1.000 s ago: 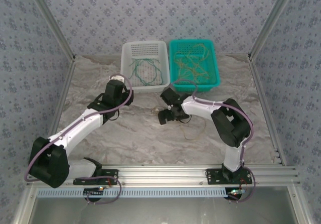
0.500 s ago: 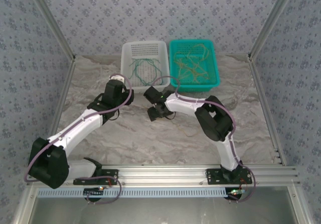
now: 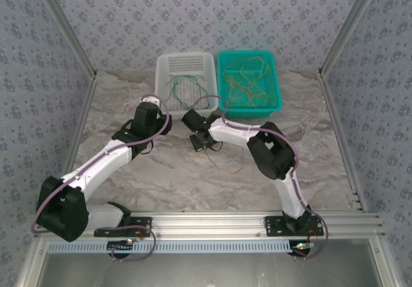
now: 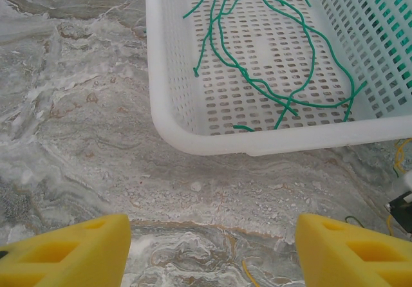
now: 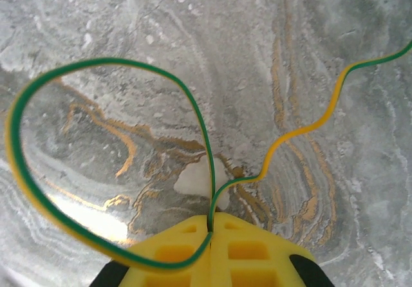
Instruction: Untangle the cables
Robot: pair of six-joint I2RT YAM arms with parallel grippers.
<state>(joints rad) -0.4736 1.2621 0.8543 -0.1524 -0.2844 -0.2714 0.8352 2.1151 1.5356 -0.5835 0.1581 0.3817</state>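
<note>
The right gripper is clamped on a green-and-yellow cable looping over the marbled desk. The left gripper hangs apart, just near of the white basket holding green cables.

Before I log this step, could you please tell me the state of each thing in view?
left gripper: open, empty.
right gripper: shut on striped cable.
striped cable: gripped, curled in a loop.
white basket: holds loose green cables.
teal basket: holds tangled tan cables.
</note>
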